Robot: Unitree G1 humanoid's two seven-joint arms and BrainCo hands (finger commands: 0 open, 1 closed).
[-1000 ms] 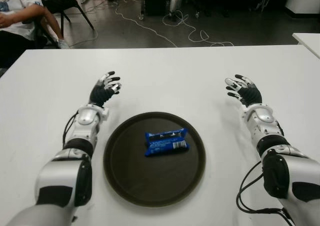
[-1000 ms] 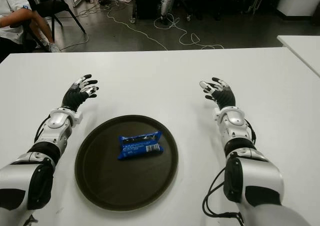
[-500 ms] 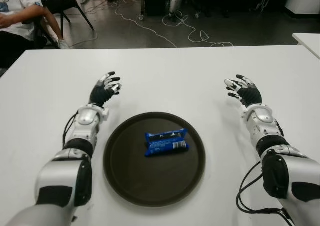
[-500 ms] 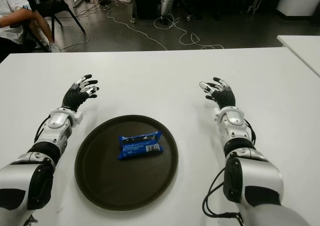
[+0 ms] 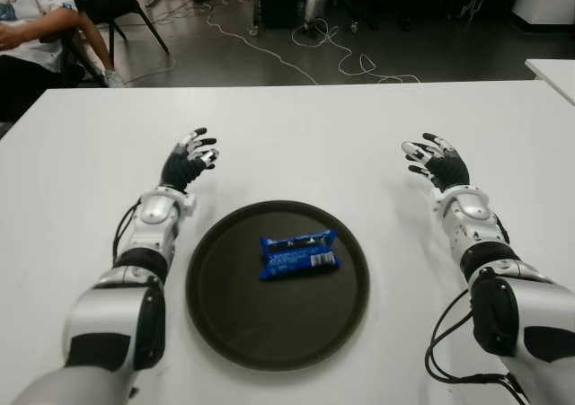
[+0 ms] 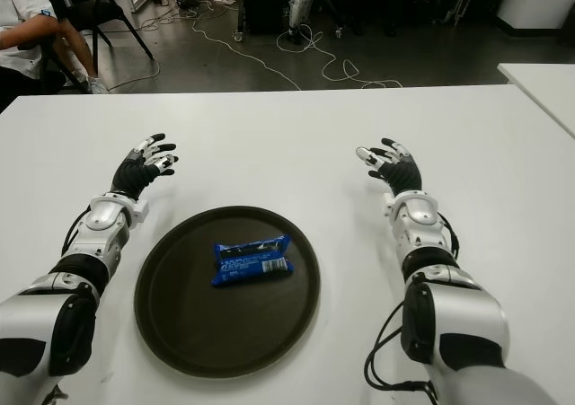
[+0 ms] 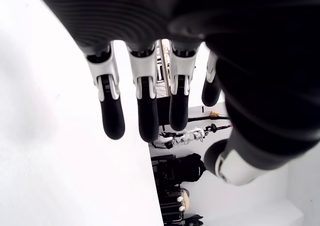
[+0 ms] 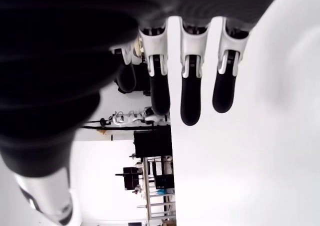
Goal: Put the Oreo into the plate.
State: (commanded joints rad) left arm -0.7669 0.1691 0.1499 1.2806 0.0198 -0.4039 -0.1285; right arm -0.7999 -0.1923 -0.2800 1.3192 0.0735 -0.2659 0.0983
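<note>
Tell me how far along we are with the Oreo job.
Done: the Oreo pack lies inside the dark plate. In hand: nothing; the left robot hand and right robot hand show open and empty on either side of the plate. Left: nothing visible; placement looks complete.

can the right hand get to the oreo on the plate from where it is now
Probably yes. The right hand is open and empty, to the right of the plate, with only bare table between. The Oreo lies uncovered mid-plate; the left hand is well clear.
</note>
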